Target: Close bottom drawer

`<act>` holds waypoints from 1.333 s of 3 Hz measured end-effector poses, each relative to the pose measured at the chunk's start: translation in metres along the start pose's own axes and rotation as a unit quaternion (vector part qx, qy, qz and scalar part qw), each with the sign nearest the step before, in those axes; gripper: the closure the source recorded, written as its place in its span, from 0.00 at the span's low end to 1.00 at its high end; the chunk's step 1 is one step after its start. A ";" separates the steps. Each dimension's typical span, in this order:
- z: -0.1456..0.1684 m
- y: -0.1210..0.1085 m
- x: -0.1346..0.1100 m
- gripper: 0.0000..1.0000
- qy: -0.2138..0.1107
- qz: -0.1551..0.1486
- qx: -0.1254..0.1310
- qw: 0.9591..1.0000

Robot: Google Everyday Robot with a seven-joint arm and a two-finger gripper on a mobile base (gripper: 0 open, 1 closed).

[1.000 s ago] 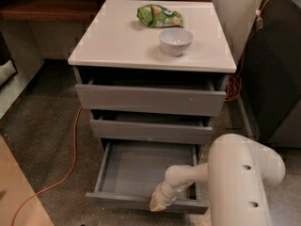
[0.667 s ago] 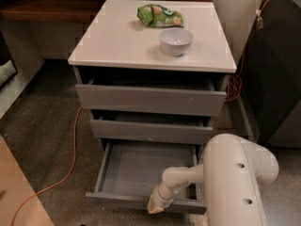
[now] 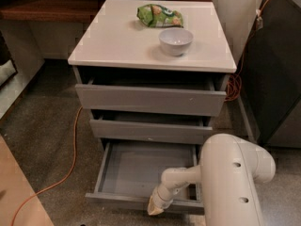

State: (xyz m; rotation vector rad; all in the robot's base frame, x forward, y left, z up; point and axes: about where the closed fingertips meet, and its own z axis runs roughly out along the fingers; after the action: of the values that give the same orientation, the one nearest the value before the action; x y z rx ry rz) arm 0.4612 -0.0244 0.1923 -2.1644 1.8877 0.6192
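Note:
The bottom drawer (image 3: pixel 136 168) is the lowest of three grey drawers in a white-topped cabinet (image 3: pixel 117 46). It is pulled far out, and its grey tray interior is empty. Its flat front edge (image 3: pixel 117 199) faces me. My gripper (image 3: pixel 155 207) hangs at the end of the white arm (image 3: pixel 235 178) and rests against the outer face of that front edge, right of its middle. The middle drawer (image 3: pixel 150 131) and the top drawer (image 3: pixel 150 99) stand slightly open.
A white bowl (image 3: pixel 176 41) and a green snack bag (image 3: pixel 160 15) sit on the cabinet top. An orange cable (image 3: pixel 74 145) runs over the floor at the left. A dark cabinet (image 3: pixel 282 69) stands at the right. A wooden surface (image 3: pixel 19 197) is at the lower left.
The arm and gripper have shifted slightly left and down along the bottom drawer's front edge. The drawer has not visibly moved.

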 end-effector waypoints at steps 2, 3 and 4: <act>-0.002 -0.014 0.004 1.00 0.002 0.006 0.021 1.000; -0.007 -0.032 0.010 1.00 0.002 0.015 0.043 0.999; -0.016 -0.055 0.018 1.00 -0.002 0.025 0.068 0.997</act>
State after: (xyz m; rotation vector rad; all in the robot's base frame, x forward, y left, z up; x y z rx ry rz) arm 0.5193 -0.0386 0.1926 -2.0354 1.9277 0.4894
